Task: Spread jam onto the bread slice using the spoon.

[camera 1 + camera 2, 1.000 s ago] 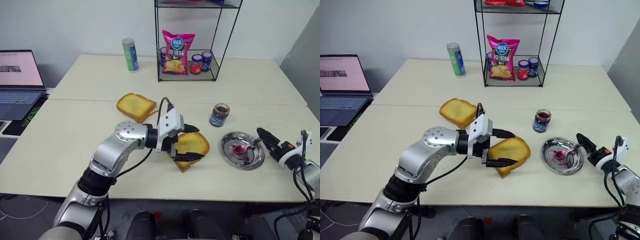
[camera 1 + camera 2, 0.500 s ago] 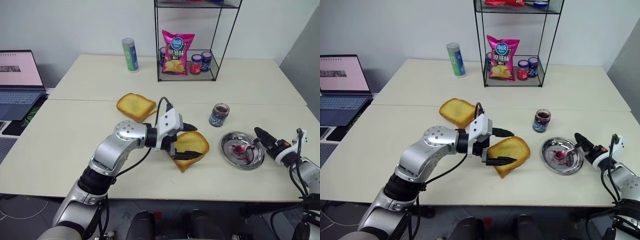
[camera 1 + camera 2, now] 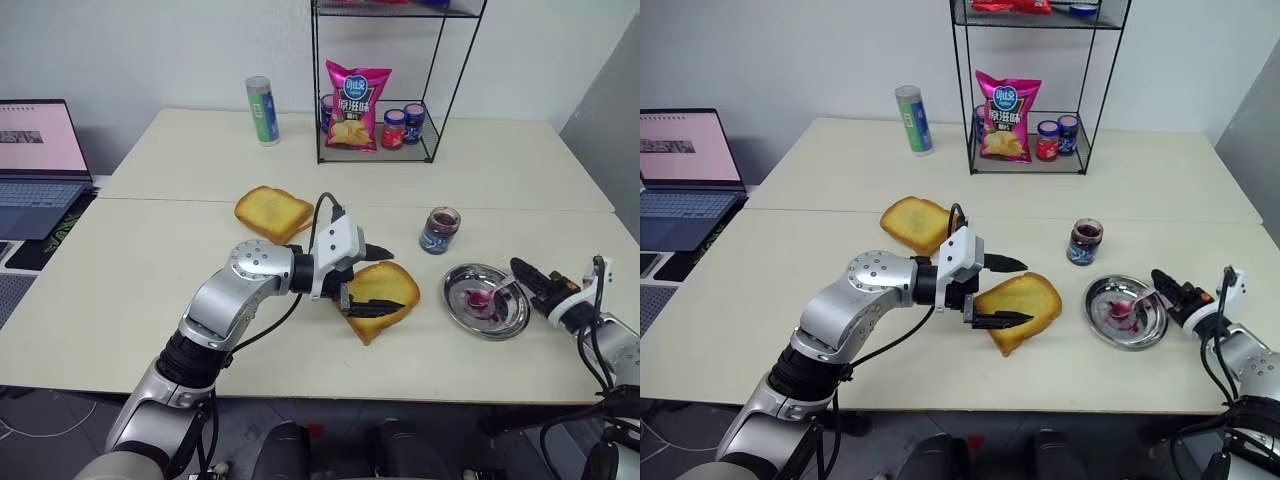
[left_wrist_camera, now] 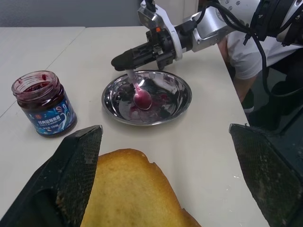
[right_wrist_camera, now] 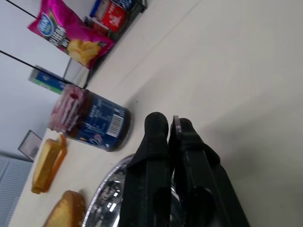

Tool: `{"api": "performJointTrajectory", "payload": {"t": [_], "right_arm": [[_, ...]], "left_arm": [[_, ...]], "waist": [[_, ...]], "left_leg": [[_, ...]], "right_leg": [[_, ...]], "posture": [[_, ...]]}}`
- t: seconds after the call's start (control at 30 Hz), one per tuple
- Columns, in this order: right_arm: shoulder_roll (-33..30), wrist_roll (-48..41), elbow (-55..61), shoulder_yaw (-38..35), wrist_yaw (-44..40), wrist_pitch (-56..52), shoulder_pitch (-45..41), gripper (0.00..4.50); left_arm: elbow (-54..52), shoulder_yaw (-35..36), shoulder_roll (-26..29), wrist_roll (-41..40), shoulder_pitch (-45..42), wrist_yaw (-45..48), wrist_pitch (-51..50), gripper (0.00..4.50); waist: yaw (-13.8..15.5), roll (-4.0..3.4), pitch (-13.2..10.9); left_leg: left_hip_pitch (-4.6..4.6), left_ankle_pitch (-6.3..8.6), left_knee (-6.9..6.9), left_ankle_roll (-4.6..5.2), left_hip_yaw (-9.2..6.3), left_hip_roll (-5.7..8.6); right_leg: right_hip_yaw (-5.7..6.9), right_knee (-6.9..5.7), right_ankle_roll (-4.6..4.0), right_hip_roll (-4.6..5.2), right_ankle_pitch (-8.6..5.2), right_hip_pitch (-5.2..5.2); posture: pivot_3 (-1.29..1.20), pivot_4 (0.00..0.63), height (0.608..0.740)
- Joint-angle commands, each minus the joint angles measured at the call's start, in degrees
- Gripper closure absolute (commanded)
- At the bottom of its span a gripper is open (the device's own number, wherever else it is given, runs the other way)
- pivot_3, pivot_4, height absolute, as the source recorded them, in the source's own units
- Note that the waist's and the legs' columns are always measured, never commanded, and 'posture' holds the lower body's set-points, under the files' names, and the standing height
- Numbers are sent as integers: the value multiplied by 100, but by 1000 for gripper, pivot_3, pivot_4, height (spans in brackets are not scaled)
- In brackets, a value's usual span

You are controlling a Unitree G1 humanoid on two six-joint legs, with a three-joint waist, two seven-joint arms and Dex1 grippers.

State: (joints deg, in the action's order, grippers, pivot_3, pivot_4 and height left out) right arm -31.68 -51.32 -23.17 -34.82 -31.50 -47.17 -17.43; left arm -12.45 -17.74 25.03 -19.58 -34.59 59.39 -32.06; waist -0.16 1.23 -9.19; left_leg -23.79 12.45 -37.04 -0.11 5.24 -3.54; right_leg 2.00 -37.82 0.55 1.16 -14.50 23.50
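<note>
Here: two toasts (image 3: 272, 211), one spoon (image 4: 137, 93), one jar (image 3: 438, 230).

On the bench (image 3: 120, 290), the bread slice (image 3: 385, 290) lies left of the steel dish (image 3: 515, 318) holding the spoon (image 3: 485, 296); the jam jar (image 3: 438, 229) stands behind them.

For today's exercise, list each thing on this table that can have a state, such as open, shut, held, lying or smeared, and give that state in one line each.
Jam jar: lid off, upright.
Spoon: bowl in the dish, handle gripped.
Steel dish: smeared red.
Bread slice: flat, unspread.
Other toast: flat, apart.
Left end effector: open above the bread slice.
Right end effector: shut on the spoon.
Laptop: open, screen lit.
Shelf jars: lidded.
</note>
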Motion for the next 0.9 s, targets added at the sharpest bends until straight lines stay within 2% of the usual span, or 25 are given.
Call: {"api": "performJointTrajectory", "payload": {"t": [0.03, 0.23, 0.43, 0.63, 0.8, 0.9], "right_arm": [[-40, 73, 68, -87, 97, 5, 112, 4482], [-26, -193, 761, -217, 206, -177, 292, 4482], [177, -1088, 2426, -567, 1191, -617, 247, 4482], [342, -1615, 3298, -421, 2247, -535, -478, 4482], [455, -781, 3037, 159, 2864, 49, -1524, 4482], [542, -281, 2709, 503, 2921, 404, -1991, 4482]], "left_arm": [[-49, 9, -26, -6, -128, 15, 113, 0], [-10, 38, -21, -6, -137, 46, 142, 0], [-18, 345, 51, -162, -23, -66, 53, 0], [212, 855, -290, -329, -58, -655, 50, 0], [433, 1054, -719, -427, -186, -1023, 127, 0], [561, 1171, -954, -425, -304, -1284, 130, 0]], "waist": [[3, 0, 0], [9, 0, 0], [-6, -7, -4], [-8, -8, -5], [-14, -9, -6], [-7, -8, -6]], "left_leg": [[0, 0, 0, 0, 0, 0], [-3, 0, 5, 0, -3, -1], [-6, 0, 5, 0, -2, -4], [-7, 0, 6, 0, -3, -6], [-14, 0, 5, 0, 10, -1], [-19, 0, 6, 0, 9, 0]], "right_leg": [[0, 0, 0, 0, 0, 0], [4, 5, 0, -1, -1, 1], [1, 2, 0, 0, 0, 8], [1, -4, 0, -4, 0, 13], [-8, 2, 6, 0, 3, 20], [-8, 3, 9, -1, 5, 24]], "posture": [[0, 150, 740], [0, 150, 740], [0, 150, 740], [0, 150, 740], [0, 150, 740], [0, 150, 740]]}}
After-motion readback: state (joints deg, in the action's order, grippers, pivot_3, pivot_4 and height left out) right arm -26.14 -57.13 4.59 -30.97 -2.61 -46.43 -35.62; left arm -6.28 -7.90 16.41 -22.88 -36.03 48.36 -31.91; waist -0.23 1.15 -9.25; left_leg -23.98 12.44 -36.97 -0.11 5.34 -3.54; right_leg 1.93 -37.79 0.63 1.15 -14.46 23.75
